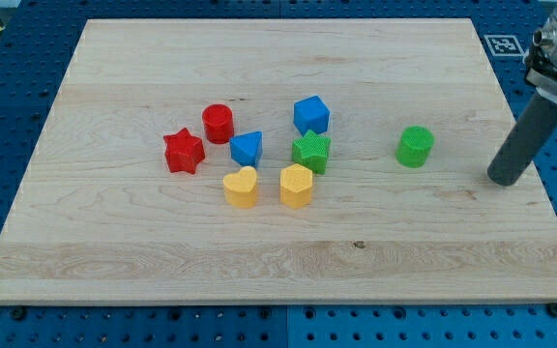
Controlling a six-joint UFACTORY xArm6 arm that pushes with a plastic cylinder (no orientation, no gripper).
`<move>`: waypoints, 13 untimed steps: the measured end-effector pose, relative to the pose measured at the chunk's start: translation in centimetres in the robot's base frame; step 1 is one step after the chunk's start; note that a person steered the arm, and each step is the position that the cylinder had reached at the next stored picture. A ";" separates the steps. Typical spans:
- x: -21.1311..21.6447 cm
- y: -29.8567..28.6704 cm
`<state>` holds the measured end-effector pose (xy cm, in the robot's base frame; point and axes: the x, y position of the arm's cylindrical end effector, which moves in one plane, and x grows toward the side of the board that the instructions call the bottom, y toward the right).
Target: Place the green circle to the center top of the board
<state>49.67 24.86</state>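
The green circle (415, 146) stands alone on the right part of the wooden board (114, 242). My tip (504, 179) rests on the board near its right edge, to the right of the green circle and slightly lower in the view, with a clear gap between them. The dark rod slants up to the view's top right corner.
A cluster sits left of centre: a red star (184, 152), a red circle (218, 123), a blue triangle-like block (247, 148), a blue cube (310, 114), a green star (310, 151), a yellow heart (241, 187) and a yellow hexagon (297, 186).
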 end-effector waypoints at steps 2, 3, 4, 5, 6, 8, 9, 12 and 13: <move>0.6 -5.1; 0.6 -7.4; -0.3 -7.9; -1.7 -8.2; -3.1 -9.0; -3.9 -10.6; -5.3 -10.7; -8.9 -7.3; -10.0 -6.5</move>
<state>39.66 18.32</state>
